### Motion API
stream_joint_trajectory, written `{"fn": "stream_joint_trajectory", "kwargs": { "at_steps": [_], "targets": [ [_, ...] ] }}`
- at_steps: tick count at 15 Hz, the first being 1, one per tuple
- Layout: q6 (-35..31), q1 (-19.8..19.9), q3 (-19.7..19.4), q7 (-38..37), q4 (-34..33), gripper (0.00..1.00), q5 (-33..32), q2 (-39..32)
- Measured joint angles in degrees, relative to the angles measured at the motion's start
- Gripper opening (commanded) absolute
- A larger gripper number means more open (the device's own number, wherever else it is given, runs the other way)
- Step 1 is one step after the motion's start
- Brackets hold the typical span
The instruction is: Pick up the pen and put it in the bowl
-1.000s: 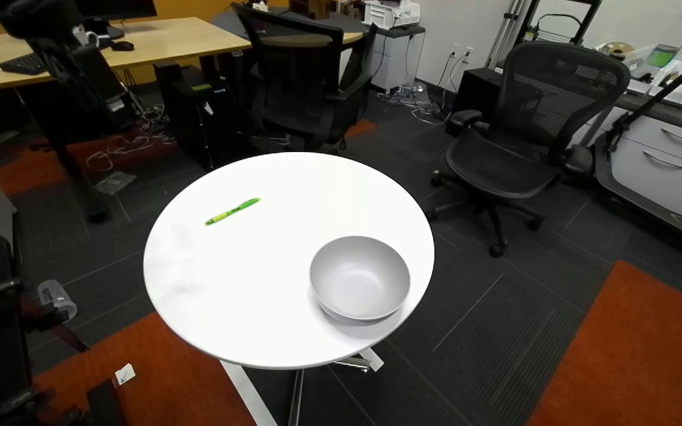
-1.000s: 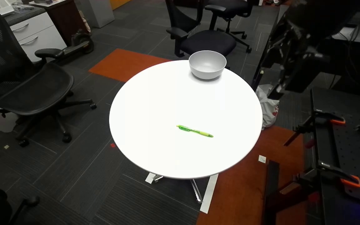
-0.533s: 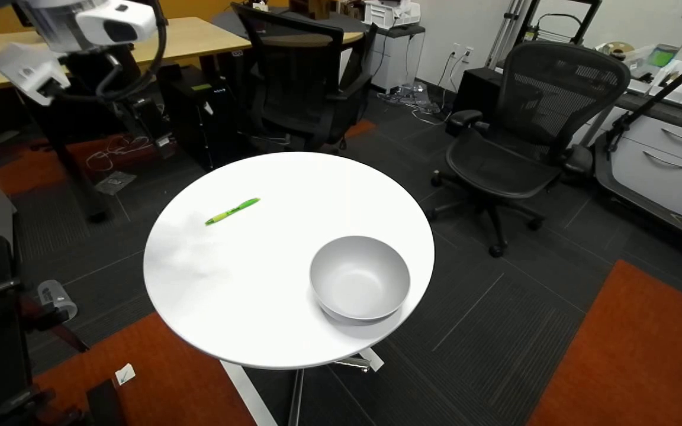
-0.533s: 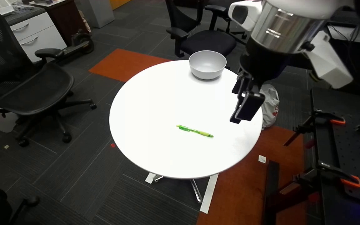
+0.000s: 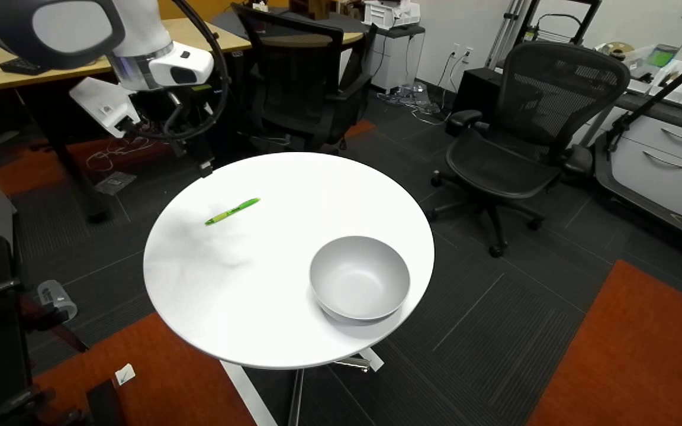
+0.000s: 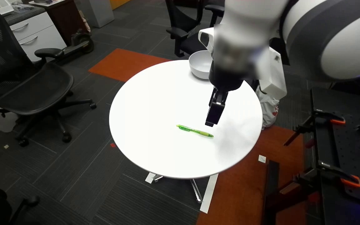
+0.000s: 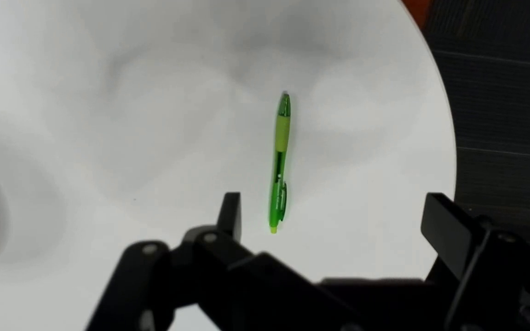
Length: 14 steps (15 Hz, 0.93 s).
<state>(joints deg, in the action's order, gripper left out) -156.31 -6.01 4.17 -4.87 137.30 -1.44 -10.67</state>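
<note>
The green pen (image 5: pixel 232 211) lies flat on the round white table (image 5: pixel 246 307); it also shows in an exterior view (image 6: pixel 195 131) and in the wrist view (image 7: pixel 279 161). The grey bowl (image 5: pixel 360 278) stands upright near the table's edge, its inside bare. In an exterior view the arm partly hides the bowl (image 6: pixel 199 64). In the wrist view only a sliver of a grey curved shape shows at the left edge. My gripper (image 7: pixel 331 207) is open and empty, above the table; the pen's clip end lies between the fingers in view, closer to the left finger. The gripper (image 6: pixel 212 120) is apart from the pen.
Office chairs (image 5: pixel 530 118) stand around the table. A wooden desk (image 5: pixel 181 35) is behind the arm. A black bench with orange-tipped clamps (image 6: pixel 352 181) stands beside the table. The table's edge (image 7: pixel 449 115) is close to the right finger in the wrist view.
The arm has come in over the table and down toward the pen, its shadow now on the tabletop. The pen and bowl have not moved.
</note>
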Motion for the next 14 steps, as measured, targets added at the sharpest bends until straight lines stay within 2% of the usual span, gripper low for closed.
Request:
{"fn": "stream_joint_trajectory", "kwargs": {
  "at_steps": [5, 14],
  "targets": [
    [0.02, 0.27, -1.23, 0.03, -4.15, 1.00, -0.02, -6.53],
    [-0.75, 0.46, -0.78, 0.82, -4.24, 1.00, 1.10, -7.08]
  ]
}}
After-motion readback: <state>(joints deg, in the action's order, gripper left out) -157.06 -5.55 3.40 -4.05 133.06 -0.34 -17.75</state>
